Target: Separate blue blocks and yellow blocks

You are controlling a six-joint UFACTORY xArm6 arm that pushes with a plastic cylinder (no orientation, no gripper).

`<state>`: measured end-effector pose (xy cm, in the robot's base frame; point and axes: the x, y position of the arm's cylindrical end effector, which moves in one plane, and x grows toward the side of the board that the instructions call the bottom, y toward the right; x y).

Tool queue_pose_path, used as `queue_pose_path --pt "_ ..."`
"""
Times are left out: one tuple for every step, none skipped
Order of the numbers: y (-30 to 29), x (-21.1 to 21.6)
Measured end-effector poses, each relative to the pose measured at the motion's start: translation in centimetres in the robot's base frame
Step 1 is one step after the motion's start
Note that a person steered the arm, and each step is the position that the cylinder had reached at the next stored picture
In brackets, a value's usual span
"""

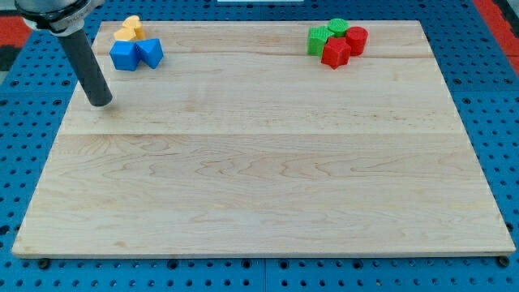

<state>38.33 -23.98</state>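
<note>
While my tip (100, 102) rests on the table (259, 178) near the view's left edge, it touches nothing; the tool is a plain rod with no parts to open or close, so it grips nothing. Just up and to the view's right of it, near but apart, sits the cluster that matters. Two blue blocks (136, 54) lie side by side and touching, one roughly cube-like at the left, the other more wedge-shaped. Two yellow blocks (129, 30) press against their far side, toward the view's top; their shapes are hard to make out.

Judging by this, the job has barely begun: blue and yellow are packed together, and every push to part them is left to do.

Well apart, at the view's top right, two green blocks (328, 35) and two red blocks (345, 45) huddle in their own group, outside the task.

No containers are visible anywhere on the table.
</note>
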Motion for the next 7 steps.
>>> queue_pose_path --pt "-0.5 0.9" --pt "-1.1 1.5" --pt "-1.2 1.4" --pt "-1.7 1.4" --pt "-2.8 1.4" --pt "-4.7 -0.5" --pt "-5.3 -4.9"
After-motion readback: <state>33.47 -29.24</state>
